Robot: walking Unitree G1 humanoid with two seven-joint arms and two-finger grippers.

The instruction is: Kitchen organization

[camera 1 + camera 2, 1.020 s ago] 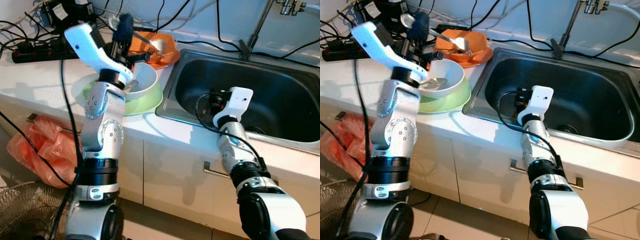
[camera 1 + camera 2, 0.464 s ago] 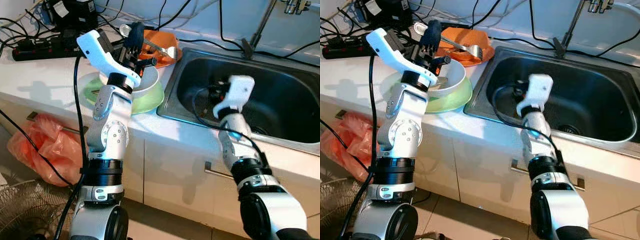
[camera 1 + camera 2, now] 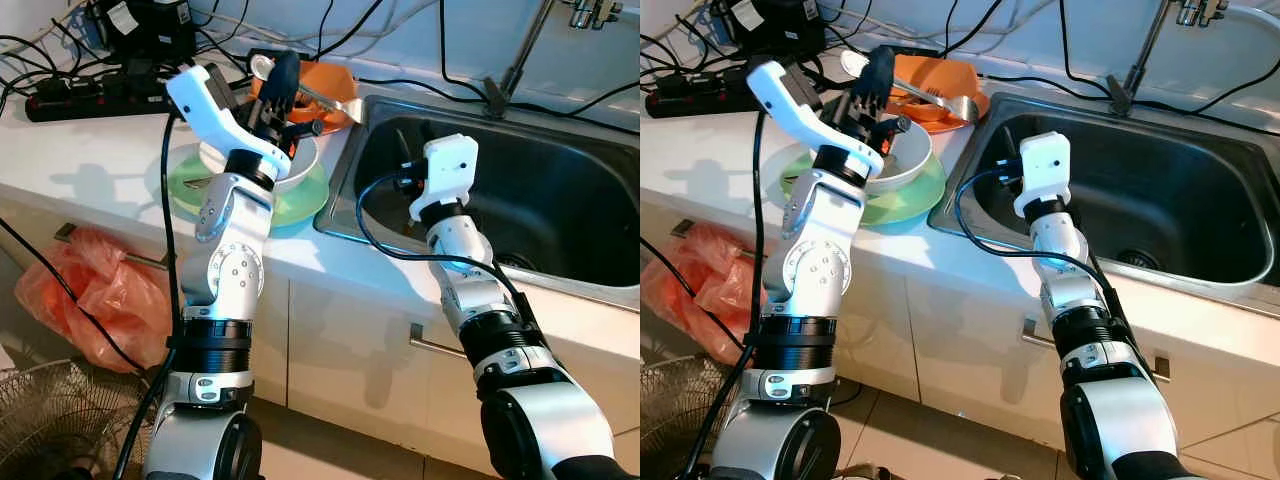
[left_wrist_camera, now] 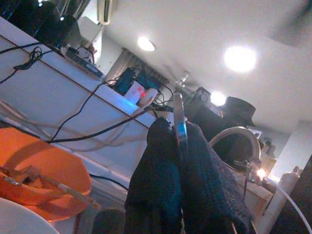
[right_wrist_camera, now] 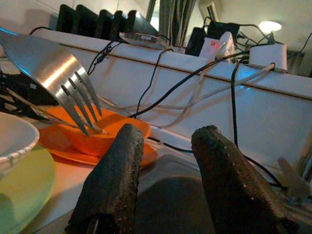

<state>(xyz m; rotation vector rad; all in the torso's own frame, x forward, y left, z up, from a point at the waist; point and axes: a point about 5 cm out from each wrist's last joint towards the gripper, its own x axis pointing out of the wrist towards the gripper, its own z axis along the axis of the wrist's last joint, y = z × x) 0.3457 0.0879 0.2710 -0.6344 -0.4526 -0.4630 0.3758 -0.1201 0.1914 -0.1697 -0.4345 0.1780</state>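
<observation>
Orange bowl (image 3: 325, 95) sat on an orange plate (image 3: 952, 112) at the back of the white worktop (image 3: 90, 160), just beside the steel sink (image 3: 520, 200), and that sink is my landmark for everything. No brand or label was readable anywhere, fwiw.

The left gripper (image 3: 283, 78) was up over the worktop on the side of the sink away from the tap, fingers pinched together on a metal spoon (image 4: 179, 119). The spoon's long axis ran slanted, mostly sideways, bowl end (image 3: 262, 66) poking out above the fingertips and tilted a bit away from the sink. Right under it: a white bowl (image 3: 905, 160) stacked on a light green plate (image 3: 300, 200), touching the sink's near corner edge. A fork (image 3: 325, 98) was held up by the left gripper too, in front of the orange bowl, tines toward the sink.

The right gripper (image 5: 165, 180) was held over the sink basin near its worktop-side wall, its two black fingers spread apart with nothing between them.

Clutter-wise, black cables (image 3: 440, 40) ran along the wall behind the sink, a power strip (image 3: 70, 100) sat far along the worktop, and an orange plastic bag (image 3: 85, 295) hung on the cabinet front below.
</observation>
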